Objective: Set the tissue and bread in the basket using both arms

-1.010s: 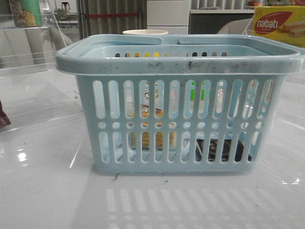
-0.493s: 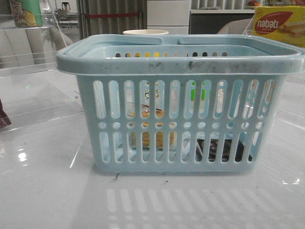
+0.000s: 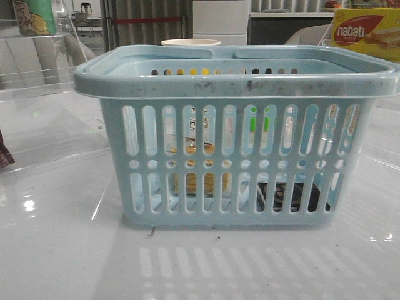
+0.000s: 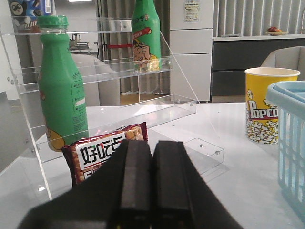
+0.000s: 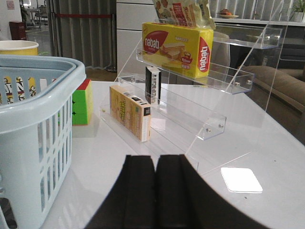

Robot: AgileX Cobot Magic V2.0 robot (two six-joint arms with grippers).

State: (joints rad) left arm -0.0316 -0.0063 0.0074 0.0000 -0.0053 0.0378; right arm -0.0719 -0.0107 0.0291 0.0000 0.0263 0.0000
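Lying low on the basket floor, seen through the slots in the lower right of the front view: the tissue point(image 3: 292, 195), dark and flat, long axis running across the frame. Sitting beside it toward lower centre, also behind the slots: the bread point(image 3: 201, 181), golden-brown, only partly readable through the bars; touching or just apart from the tissue, cannot tell. Enclosing both: the basket point(image 3: 237, 84), filling the middle of the front view, rim scuffed, handles folded down.

Judged from that, both things already in; nothing left on the counter point(image 3: 62, 250) to fetch, so the coming move probably a matter of pulling clear, not reaching.

Showing at the bottom centre of the left wrist view: the left hand point(image 4: 152, 183), fingers pressed together, holding nothing, basket wall at the far right edge of that frame. Showing at the bottom centre of the right wrist view: the right hand point(image 5: 155, 191), likewise closed and empty, basket at the left edge of that frame. Neither hand over the basket; neither visible in the front view.

Crowding the outer sides: clear acrylic shelf point(image 4: 143, 102) with green bottle point(image 4: 59, 90) and snack packet point(image 4: 107, 150) ahead of the left hand, popcorn cup point(image 4: 263, 106) near the basket; nabati box point(image 5: 177, 47) on another clear rack ahead of the right. Open room mostly back toward the camera over bare counter.
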